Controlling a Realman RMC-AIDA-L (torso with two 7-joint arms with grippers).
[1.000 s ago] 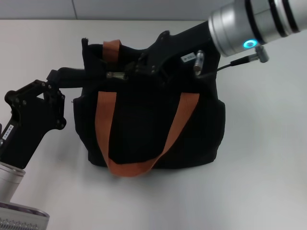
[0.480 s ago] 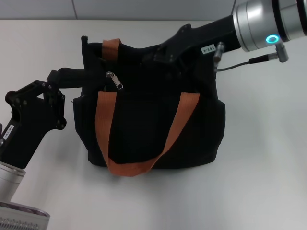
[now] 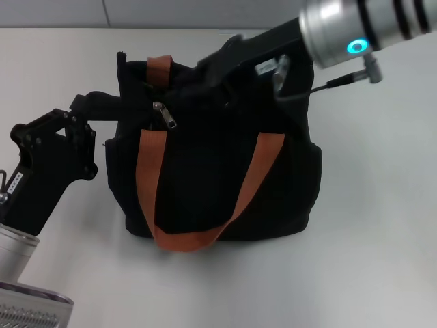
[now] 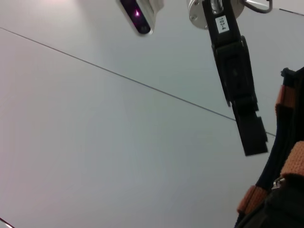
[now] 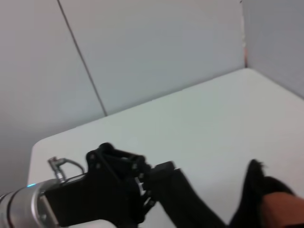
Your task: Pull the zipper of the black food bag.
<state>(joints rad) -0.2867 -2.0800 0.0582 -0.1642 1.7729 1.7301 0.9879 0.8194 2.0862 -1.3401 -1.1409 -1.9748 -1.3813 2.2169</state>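
- Black food bag (image 3: pixel 218 164) stands upright on the white table (image 3: pixel 369 225), near centre of the head view; largest item there
- Two orange-brown straps: front strap (image 3: pixel 205 198) hangs in a U down the front face; rear strap (image 3: pixel 158 68) shows at the top rim, far left corner
- Zipper (image 3: pixel 164 114): silver pull tab hangs free at a slant on the upper left of the bag top, just beside the upper left end of the front strap; nothing holds it
- Right gripper (image 3: pixel 215 65) reaches in from the upper right, low over the bag's top edge, right of the zipper and apart from it; fingers dark against the black fabric, cannot tell if they are apart or together
- Left gripper (image 3: pixel 109 106) comes in from the lower left, its tip against the bag's upper left side, close to the zipper; fingers merge with the fabric, state cannot be told
- Left wrist view: right gripper (image 4: pixel 247 128) shows farther off as a long black body above the bag edge (image 4: pixel 285 190); a silver glint of the zipper (image 4: pixel 278 182) beside the orange strap (image 4: pixel 297 161)
- Right wrist view: left gripper (image 5: pixel 190 199) reaches toward the bag corner (image 5: pixel 261 194)
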